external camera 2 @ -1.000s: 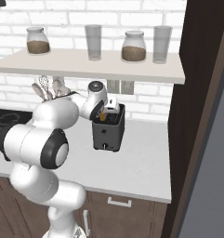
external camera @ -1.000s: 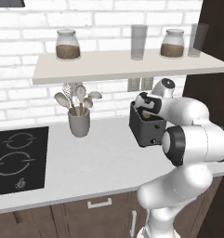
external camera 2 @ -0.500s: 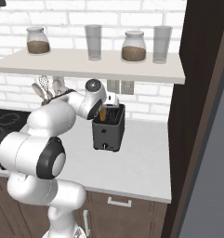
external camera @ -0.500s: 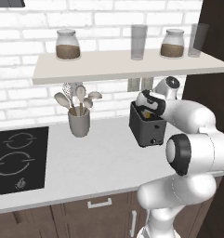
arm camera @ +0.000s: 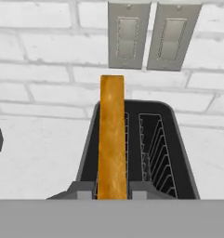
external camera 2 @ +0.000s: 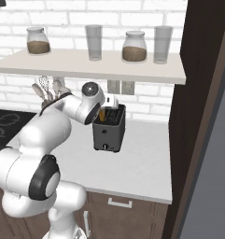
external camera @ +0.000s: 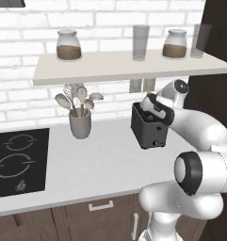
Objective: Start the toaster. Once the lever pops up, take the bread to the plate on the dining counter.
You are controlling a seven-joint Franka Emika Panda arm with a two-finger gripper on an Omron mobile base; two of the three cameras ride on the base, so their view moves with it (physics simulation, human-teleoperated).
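Golden-brown, the bread [arm camera: 112, 139] stands on edge right at the gripper [arm camera: 112, 189], whose two dark fingertips [arm camera: 81, 188] sit pressed against its two faces, pinching the slice. Only the top of the slice rises clear of the toaster [arm camera: 136, 144], above the left-hand slot, while the slot to the right of it shows only its bare wire rack. The toaster stays the landmark for everything else. In the left base view the gripper [external camera: 155, 109] hangs directly over the toaster [external camera: 149, 126], and against the pictures from a second before, the wrist has turned and shifted a little above it while the toaster has not moved. In the right base view the bread [external camera 2: 102, 113] shows as an orange sliver just above the toaster's top edge, beside the hand. That suggests the toasting step is done and the lift-out is under way; the slice probably needs to rise a good deal more before it can be carried sideways without catching the slot. Behind the toaster, two pale wall switches [arm camera: 148, 35] sit on the white brick. To the toaster's left in the left base view stands a grey utensil holder [external camera: 80, 123], and further left a black hob [external camera: 18, 160].
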